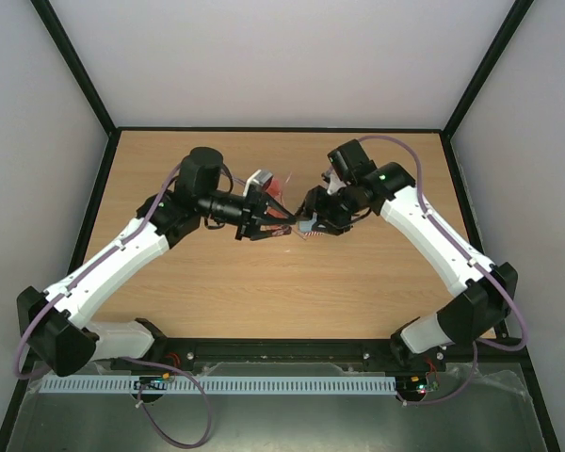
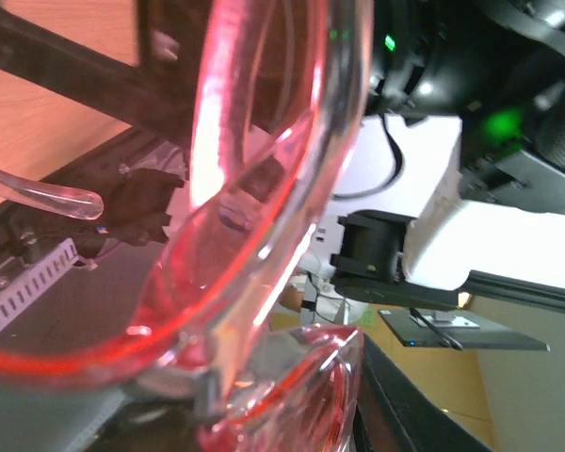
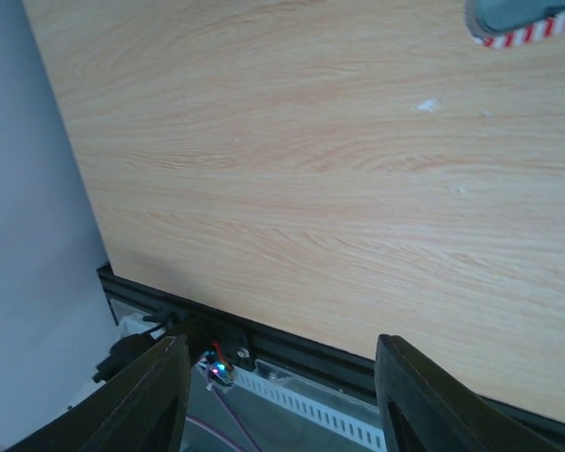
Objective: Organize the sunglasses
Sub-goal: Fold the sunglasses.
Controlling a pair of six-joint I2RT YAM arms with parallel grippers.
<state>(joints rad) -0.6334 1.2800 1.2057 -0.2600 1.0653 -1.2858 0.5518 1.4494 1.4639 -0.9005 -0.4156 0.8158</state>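
The sunglasses (image 1: 279,200), a translucent red frame, hang above the middle of the table, with my left gripper (image 1: 262,226) shut on them. In the left wrist view the sunglasses (image 2: 254,245) fill the picture and hide the fingers; one slim arm tip (image 2: 66,200) points right. Close to the right of the sunglasses, my right gripper (image 1: 313,218) is open. Its two dark fingers (image 3: 155,395) stand wide apart over bare wood with nothing between them. A striped case (image 1: 306,234) lies just under both grippers, and only its corner (image 3: 523,24) shows in the right wrist view.
The wooden table (image 1: 358,282) is boxed in by a black frame and pale walls. A black rail (image 3: 292,353) and a white slotted cable duct (image 1: 217,384) run along the near edge. The right arm (image 2: 433,188) looms just behind the sunglasses.
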